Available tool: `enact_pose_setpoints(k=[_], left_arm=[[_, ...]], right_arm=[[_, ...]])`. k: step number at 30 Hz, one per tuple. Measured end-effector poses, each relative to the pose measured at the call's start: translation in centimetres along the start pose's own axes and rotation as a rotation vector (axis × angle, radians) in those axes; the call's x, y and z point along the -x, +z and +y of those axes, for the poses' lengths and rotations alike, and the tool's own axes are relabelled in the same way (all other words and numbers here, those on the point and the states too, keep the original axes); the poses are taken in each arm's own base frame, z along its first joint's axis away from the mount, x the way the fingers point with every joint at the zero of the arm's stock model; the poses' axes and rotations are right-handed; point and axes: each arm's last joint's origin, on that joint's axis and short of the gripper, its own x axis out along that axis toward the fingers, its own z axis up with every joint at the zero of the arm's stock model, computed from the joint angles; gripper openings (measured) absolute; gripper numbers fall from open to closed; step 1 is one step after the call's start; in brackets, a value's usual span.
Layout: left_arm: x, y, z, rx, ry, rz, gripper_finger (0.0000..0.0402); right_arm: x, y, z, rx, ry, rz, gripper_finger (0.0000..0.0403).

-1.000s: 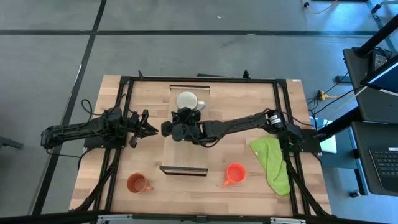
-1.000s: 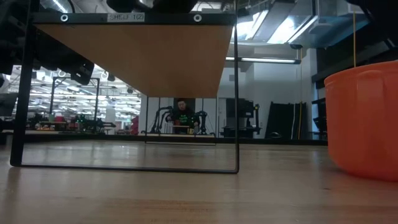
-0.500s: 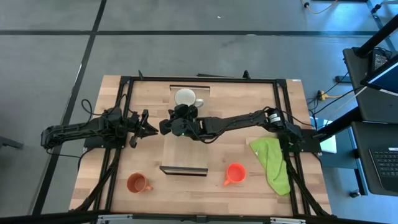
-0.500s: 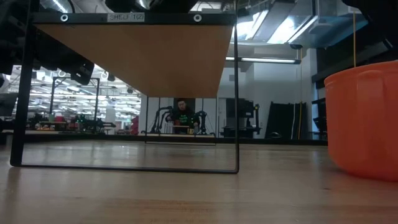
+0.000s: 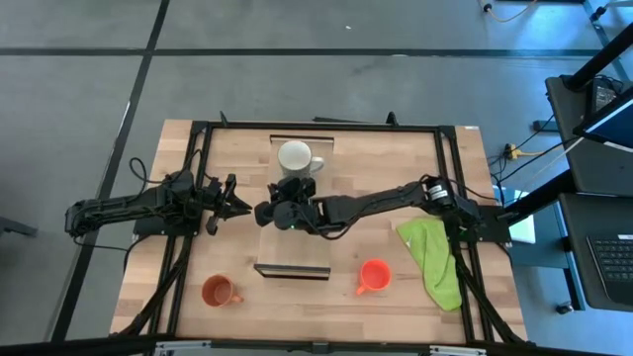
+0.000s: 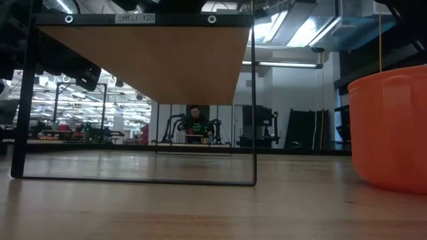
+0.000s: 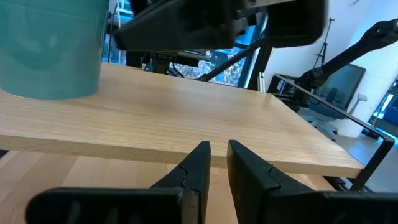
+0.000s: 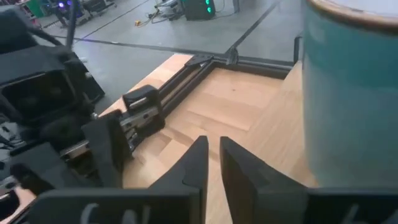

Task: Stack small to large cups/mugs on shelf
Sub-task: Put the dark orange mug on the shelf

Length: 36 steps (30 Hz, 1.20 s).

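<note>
Wooden shelf [image 5: 293, 237] carries the grey-green mug [image 5: 296, 157] at its 12 o'clock end – right gripper [image 5: 280, 212] beside it, fingers narrow, empty – so the brownish-orange mug [image 5: 218, 291] seems next.

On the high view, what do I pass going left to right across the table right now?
Left tool → brownish-orange mug, nearer the front edge → right tool over the shelf, grey-green mug behind it → orange-red mug → green cloth.
</note>
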Motion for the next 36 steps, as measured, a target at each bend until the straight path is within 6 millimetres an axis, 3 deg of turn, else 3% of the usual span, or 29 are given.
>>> enact_pose_setpoints(k=[7, 12, 17, 23, 28, 36], left_arm=[[0.0, 0.0, 0.0, 0.0, 0.0, 0.0, 0.005], [0.0, 0.0, 0.0, 0.0, 0.0, 0.0, 0.005], [0.0, 0.0, 0.0, 0.0, 0.0, 0.0, 0.005], [0.0, 0.0, 0.0, 0.0, 0.0, 0.0, 0.005], [0.0, 0.0, 0.0, 0.0, 0.0, 0.0, 0.005], [0.0, 0.0, 0.0, 0.0, 0.0, 0.0, 0.005]], right_arm=[[5.5, 1.1, 1.1, 0.082, -0.017, -0.026, 0.0059], [10.3, 2.5, -0.7, 0.03, -0.089, 0.091, 0.006], [13.6, 2.8, -2.5, -0.023, -0.15, 0.269, 0.006], [15.3, 1.7, -4.0, -0.035, -0.235, 0.631, 0.006], [16.9, 0.8, -4.5, -0.037, -0.304, 0.836, 0.0071], [18.4, 0.1, -4.8, -0.066, -0.377, 0.913, 0.0164]])
